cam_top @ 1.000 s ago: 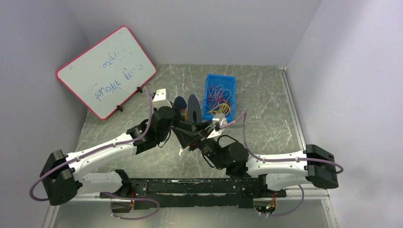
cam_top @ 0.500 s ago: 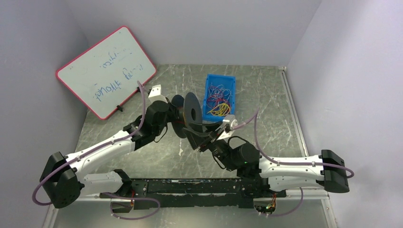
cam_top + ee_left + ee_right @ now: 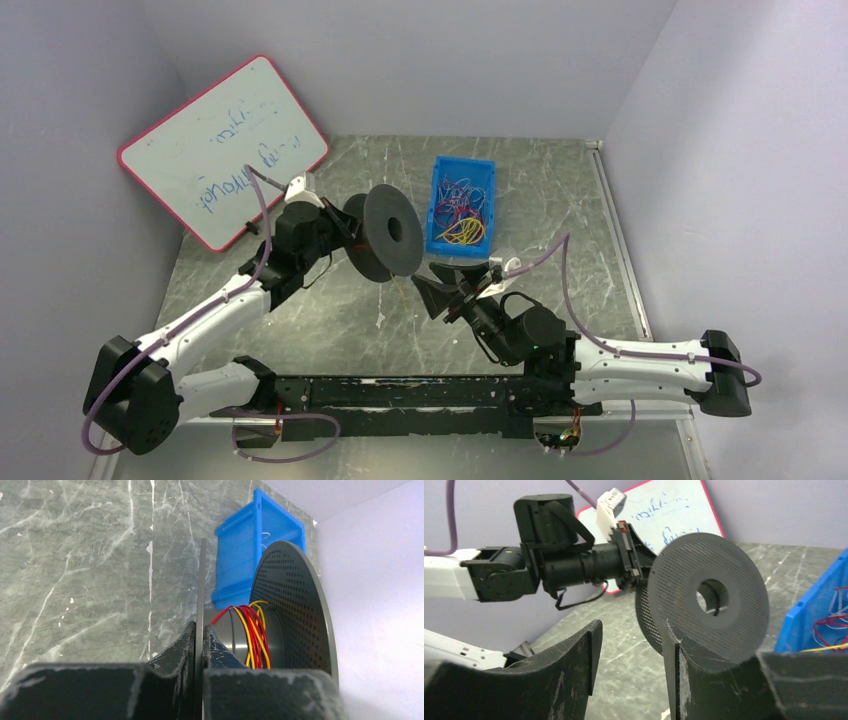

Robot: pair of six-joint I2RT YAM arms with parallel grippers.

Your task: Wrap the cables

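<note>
A dark grey spool (image 3: 388, 232) with two perforated round flanges hangs above the table. My left gripper (image 3: 340, 222) is shut on the edge of its near flange (image 3: 201, 605). Thin red and yellow cables (image 3: 255, 635) are wound round the spool's core. More loose red, yellow and white cables (image 3: 459, 210) lie tangled in the blue bin (image 3: 440, 170). My right gripper (image 3: 444, 297) is open and empty, below and right of the spool, apart from it. The spool's outer flange (image 3: 709, 596) faces the right wrist view beyond the fingers (image 3: 574, 655).
A red-framed whiteboard (image 3: 224, 148) leans against the left wall behind my left arm. The blue bin stands at the back, right of the spool. A black rail (image 3: 400, 395) runs along the near edge. Grey walls close in on three sides.
My left gripper has carried the spool to the left and turned its flange toward the camera. My right gripper has let go, drawn back to the right and opened.
</note>
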